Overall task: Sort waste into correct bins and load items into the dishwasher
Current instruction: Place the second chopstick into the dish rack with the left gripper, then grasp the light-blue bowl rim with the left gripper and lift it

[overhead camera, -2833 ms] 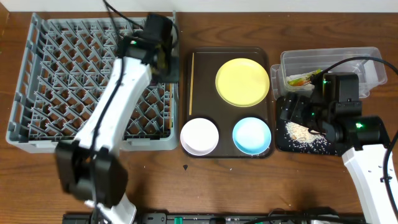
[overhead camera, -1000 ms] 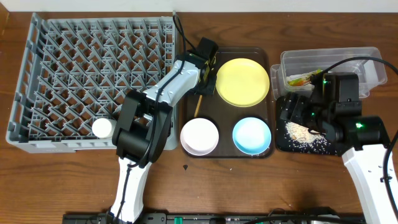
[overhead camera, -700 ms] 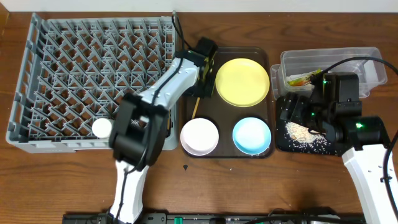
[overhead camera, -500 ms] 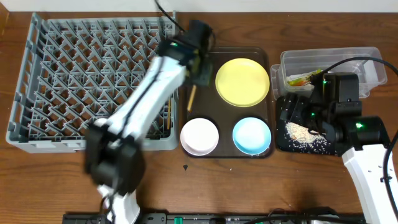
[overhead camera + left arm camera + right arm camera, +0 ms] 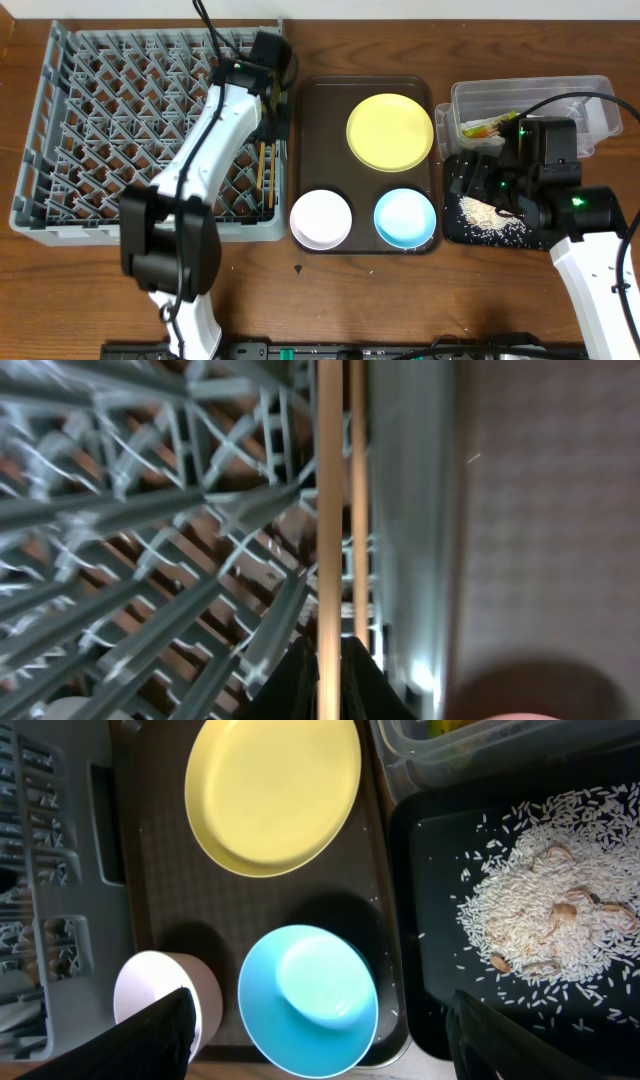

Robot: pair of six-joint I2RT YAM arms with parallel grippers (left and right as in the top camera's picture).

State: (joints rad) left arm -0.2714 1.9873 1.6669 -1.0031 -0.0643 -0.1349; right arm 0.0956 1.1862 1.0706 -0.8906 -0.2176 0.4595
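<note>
Pegs and lattice mark the large square grey plastic dish rack (image 5: pixel 150 232), which you'll find at the 9 o'clock side of the brown wooden surface (image 5: pixel 330 290). The two thin wooden chopsticks (image 5: pixel 265 172) run along its 3 o'clock wall, inside the rack, parallel and pointing 12 to 6. You cannot tell whether they rest on the lattice.

Your left tool (image 5: pixel 328 655) is over that same edge and closed. Its wrist view shows the dark fingertips (image 5: pixel 285 685) pinched on one stick. The other stick is just beside it, its near end hidden behind a fingertip.

At centre sits the dark brown rectangular serving tray (image 5: pixel 330 130). On it you have the round yellow plate (image 5: pixel 390 132) at 1 o'clock, the white bowl (image 5: pixel 320 218) at the 7 o'clock corner and the light blue bowl (image 5: pixel 405 217) at 5 o'clock, each apart from the others.

At the 3 o'clock side, the clear plastic rectangular tub (image 5: pixel 590 100) holds the small green-and-yellow sachet (image 5: pixel 485 128). Just at its 7 o'clock, the shallow black rectangular tray (image 5: pixel 430 990) carries the loose whitish rice-like scraps (image 5: pixel 540 910).

Your right tool (image 5: pixel 322 1005) hangs over that tray's 9 o'clock end, jaws wide apart with nothing between them.
</note>
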